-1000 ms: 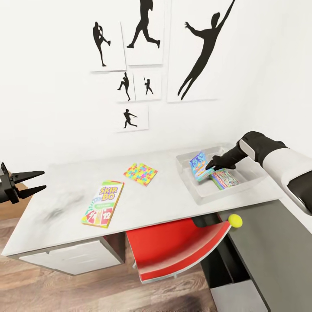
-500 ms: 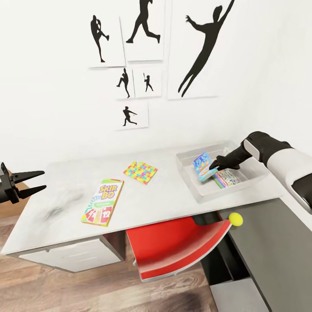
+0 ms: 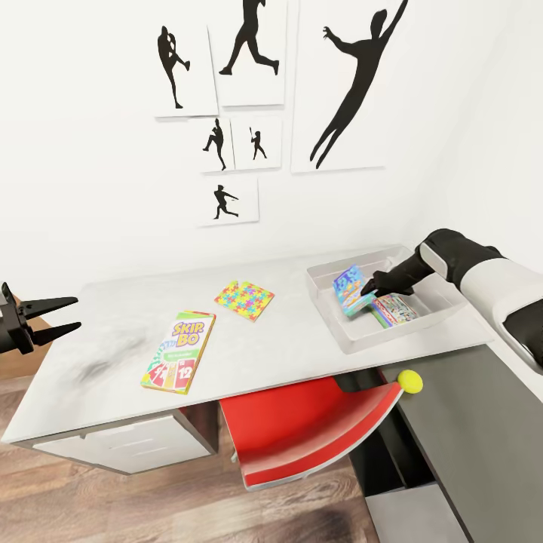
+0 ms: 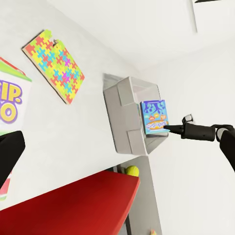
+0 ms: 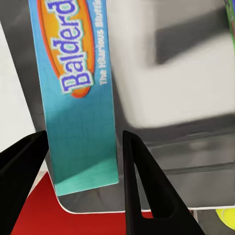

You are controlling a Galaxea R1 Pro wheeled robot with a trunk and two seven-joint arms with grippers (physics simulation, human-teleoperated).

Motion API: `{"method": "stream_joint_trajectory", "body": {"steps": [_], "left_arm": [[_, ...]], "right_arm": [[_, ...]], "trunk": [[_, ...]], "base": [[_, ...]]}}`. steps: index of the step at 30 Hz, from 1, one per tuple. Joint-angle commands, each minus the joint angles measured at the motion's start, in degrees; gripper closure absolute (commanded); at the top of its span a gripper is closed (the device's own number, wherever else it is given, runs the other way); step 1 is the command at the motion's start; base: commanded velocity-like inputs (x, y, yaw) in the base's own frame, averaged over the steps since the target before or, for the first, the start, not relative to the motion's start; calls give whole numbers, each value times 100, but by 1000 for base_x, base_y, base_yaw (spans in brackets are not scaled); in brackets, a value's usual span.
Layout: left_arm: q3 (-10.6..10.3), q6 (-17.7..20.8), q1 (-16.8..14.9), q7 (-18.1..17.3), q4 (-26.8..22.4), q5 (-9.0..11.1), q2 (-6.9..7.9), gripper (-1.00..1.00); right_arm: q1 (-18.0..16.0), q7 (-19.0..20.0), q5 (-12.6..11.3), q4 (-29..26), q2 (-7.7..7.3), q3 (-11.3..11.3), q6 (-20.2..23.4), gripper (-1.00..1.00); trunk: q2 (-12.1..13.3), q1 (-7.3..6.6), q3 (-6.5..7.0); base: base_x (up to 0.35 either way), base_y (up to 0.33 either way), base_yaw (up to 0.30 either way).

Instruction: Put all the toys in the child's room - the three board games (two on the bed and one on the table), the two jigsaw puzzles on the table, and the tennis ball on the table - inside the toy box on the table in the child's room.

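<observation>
My right claw (image 3: 371, 287) hangs inside the toy box (image 3: 445, 308), its two fingers spread either side of the blue board game (image 3: 348, 289), which leans tilted against the box wall; whether they pinch it, I cannot tell. Next I judge: let go, withdraw, then fetch SKIP-BO (image 3: 179, 352), well off from the claw.

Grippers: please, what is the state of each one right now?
Left gripper: open, holding nothing.
Right gripper: open, its fingers on either side of the blue game box in the toy box, not clamped on it.
</observation>
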Motion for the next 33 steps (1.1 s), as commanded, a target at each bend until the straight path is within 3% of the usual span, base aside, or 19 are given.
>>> {"method": "stream_joint_trajectory", "body": {"steps": [1, 9, 13, 18, 33], "left_arm": [[-1, 17, -7, -59, 4, -57, 3, -100], [1, 16, -7, -59, 4, -57, -3, -100], [0, 16, -7, -59, 4, -57, -3, -100], [2, 15, -7, -59, 4, -57, -2, -100], [-2, 9, -7, -59, 4, -57, 0, -100]], "right_arm": [[-5, 36, -10, -7, -3, 47, 13, 100], [2, 36, 4, -22, 11, 92, 13, 100], [5, 42, -14, -60, 41, 557, 13, 100], [5, 51, -32, -70, 87, 789, 13, 100], [5, 81, -52, -73, 103, 840, 13, 100]], "trunk": [[-11, 3, -10], [-11, 3, -10], [-11, 3, -10], [-11, 3, -10], [-11, 3, -10]], "base": [[0, 0, 0], [0, 0, 0], [0, 0, 0], [0, 0, 0], [0, 0, 0]]}}
